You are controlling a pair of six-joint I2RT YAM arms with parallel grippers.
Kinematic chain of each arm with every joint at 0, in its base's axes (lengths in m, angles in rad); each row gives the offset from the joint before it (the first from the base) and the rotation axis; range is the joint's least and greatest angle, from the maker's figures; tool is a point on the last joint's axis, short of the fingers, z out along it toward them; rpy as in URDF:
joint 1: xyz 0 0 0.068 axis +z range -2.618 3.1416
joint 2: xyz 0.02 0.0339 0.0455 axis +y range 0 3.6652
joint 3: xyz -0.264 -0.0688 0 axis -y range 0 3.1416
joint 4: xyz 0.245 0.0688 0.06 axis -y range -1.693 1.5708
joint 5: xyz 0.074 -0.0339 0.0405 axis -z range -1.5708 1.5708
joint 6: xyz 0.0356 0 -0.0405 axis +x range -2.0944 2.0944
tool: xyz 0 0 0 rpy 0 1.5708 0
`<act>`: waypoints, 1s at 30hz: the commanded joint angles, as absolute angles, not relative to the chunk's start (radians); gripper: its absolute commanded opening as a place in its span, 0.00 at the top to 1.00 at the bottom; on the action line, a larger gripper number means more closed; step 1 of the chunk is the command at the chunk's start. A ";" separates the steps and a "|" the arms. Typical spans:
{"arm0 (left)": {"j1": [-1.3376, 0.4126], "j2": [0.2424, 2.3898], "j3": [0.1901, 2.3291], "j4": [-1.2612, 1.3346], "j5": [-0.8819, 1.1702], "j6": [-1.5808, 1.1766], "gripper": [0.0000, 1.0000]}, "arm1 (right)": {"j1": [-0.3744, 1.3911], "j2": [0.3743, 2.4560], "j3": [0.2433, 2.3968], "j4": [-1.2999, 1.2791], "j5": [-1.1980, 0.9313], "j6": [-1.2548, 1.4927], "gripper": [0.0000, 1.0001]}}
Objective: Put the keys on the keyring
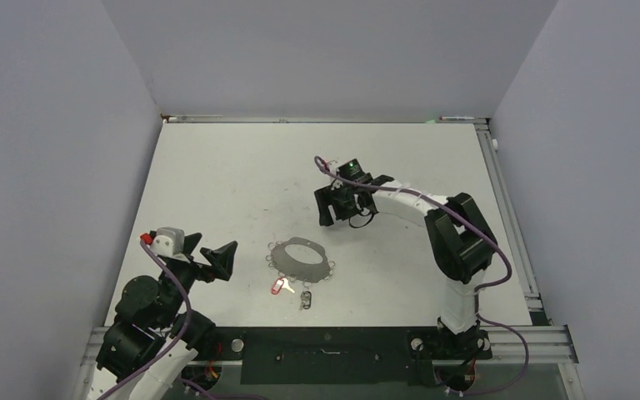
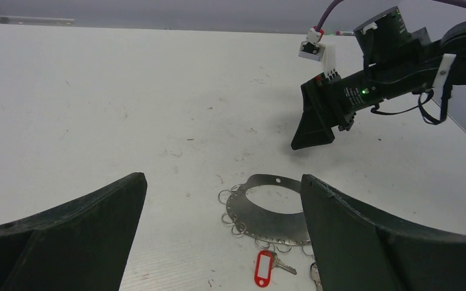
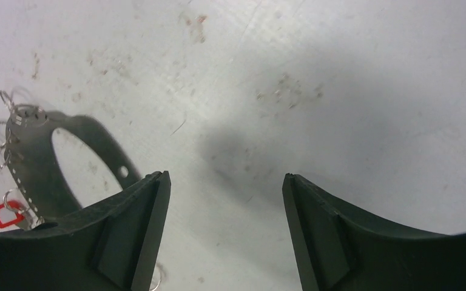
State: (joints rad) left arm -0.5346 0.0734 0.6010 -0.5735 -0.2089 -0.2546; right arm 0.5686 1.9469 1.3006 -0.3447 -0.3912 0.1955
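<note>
1. Top external: the left gripper (image 1: 219, 261) has its fingers spread wide with nothing between them. The keyring (image 1: 302, 257) lies flat on the table (image 1: 217, 167), a little ahead of those tips. The right gripper (image 1: 339, 206) hangs beyond the ring's far side, fingers apart and empty. The red-tagged key (image 1: 282, 286) and the dark grey key (image 1: 306, 298) lie just beside the ring's near rim, closer to the left fingers.
2. Left wrist: we see the ring (image 2: 267, 215) in the gap between the two wide fingers. The finger on the picture's right hides part of it. Wire loops (image 2: 233, 212) line the rim. The red-tagged key (image 2: 265, 267) lies just past the nearest loops; we cannot tell whether it is threaded on one.
3. Right wrist: there is bare table between the open fingers. The ring (image 3: 42, 170) lies outside the gap, past the finger on the picture's left, which covers part of it.
4. Risks, as we judge them:
   - The keys and loops are thin and lie flat, so the fingers may close on the table surface and skid over them.
   - A nudge to the light ring would slide it and drag the loops out of line.
   - Both arms converging on the same ring could collide.
5. Writing: we find none legible, only a small green light (image 2: 363, 92) on the right arm.
</note>
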 commanded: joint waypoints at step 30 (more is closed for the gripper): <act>-0.511 0.005 0.568 -0.536 -0.300 -0.299 0.04 | 1.382 1.197 0.681 -0.044 1.050 0.231 0.30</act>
State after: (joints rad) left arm -0.5159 0.0143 0.5663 -0.5728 -0.3099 -0.2962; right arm 1.3884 1.1931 0.7151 -0.2161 0.7418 0.4732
